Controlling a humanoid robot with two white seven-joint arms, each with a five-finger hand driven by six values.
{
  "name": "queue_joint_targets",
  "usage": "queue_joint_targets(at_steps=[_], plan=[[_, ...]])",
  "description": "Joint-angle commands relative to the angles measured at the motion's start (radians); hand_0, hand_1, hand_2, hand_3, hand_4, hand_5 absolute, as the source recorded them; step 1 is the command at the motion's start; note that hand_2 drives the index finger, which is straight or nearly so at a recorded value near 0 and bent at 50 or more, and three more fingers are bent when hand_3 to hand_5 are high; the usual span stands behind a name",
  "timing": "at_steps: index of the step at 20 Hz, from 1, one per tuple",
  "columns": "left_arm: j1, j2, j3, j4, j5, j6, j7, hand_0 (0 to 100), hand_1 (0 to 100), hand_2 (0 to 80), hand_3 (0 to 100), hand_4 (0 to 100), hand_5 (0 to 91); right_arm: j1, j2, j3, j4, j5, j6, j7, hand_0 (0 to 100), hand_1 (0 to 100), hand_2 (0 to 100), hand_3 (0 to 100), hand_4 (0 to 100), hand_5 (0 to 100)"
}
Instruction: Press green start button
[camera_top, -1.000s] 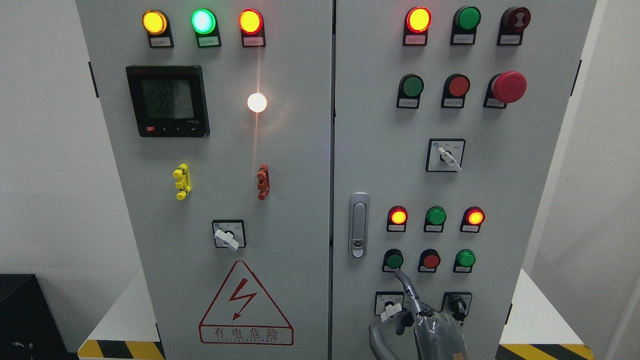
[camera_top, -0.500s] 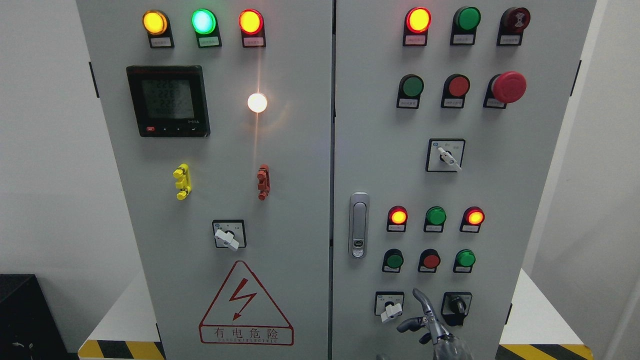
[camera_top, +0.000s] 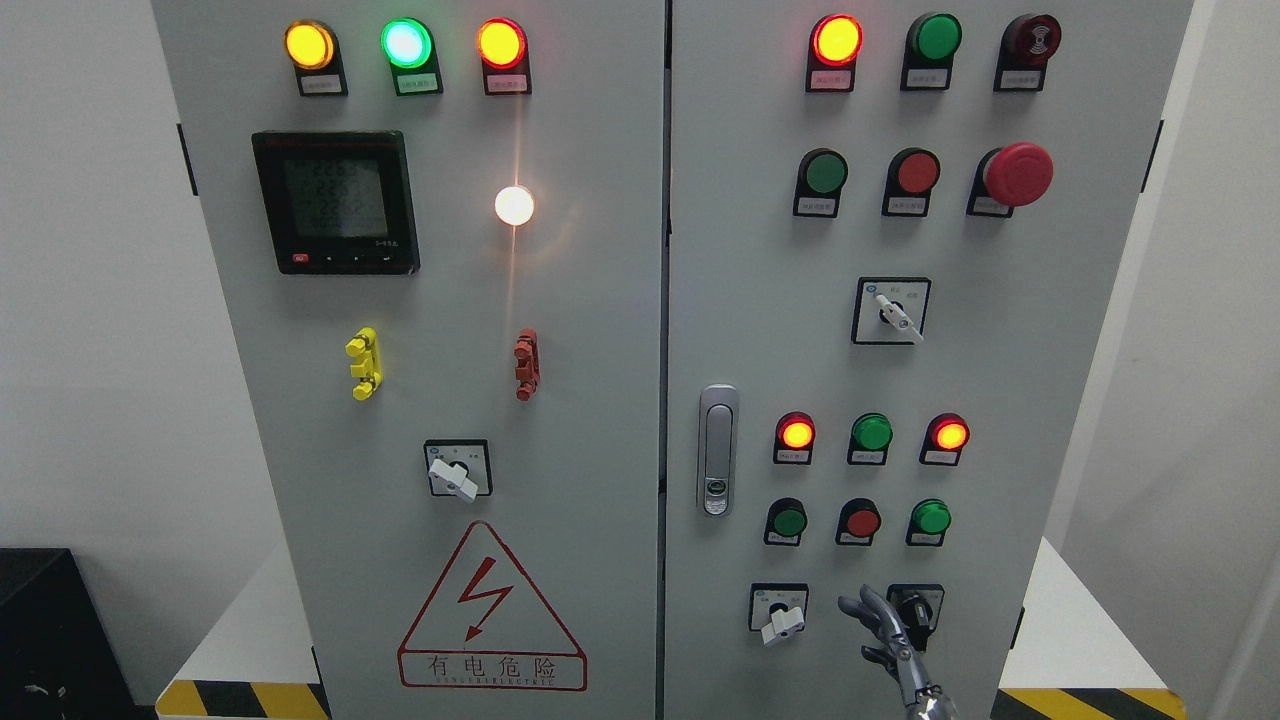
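Nearest, low at the bottom edge, the right hand (camera_top: 893, 640) is seen with fingers (camera_top: 868, 606) loosely spread, nothing held, tips between two rotary switches (no contact can be confirmed). The green start button (camera_top: 789, 521) is set above it, apart. Farther left, a warning triangle (camera_top: 491, 607) is lettered "有电危险".

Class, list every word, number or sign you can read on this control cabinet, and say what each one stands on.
"有电危险": red print inside the warning triangle with a lightning bolt, on the left door.
Smaller line beneath it: too blurred to read.
Meter display: three rows of digits, too faint to read.
Label plates under the lamps and buttons: too small.
Selector switch plates: too small.
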Motion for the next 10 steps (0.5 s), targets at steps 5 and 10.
queue_joint_targets(at_steps=[5, 10], plan=[[-0.023, 0.0, 0.0, -0.028, 0.0, 0.001, -0.001, 12, 56, 0.0, 0, 0, 0.0, 0.01, 0.0, 0.008, -0.061, -0.113, 0.048, 0.03, 0, 0, 0, 0, 0, 0], [-0.023, 0.0, 0.0, -0.028, 0.0, 0.001, -0.001, 12, 56, 0.0, 0, 0, 0.0, 0.01, 0.0, 0.013, -0.061, -0.113, 0.048, 0.03, 0, 0, 0, 0, 0, 0]])
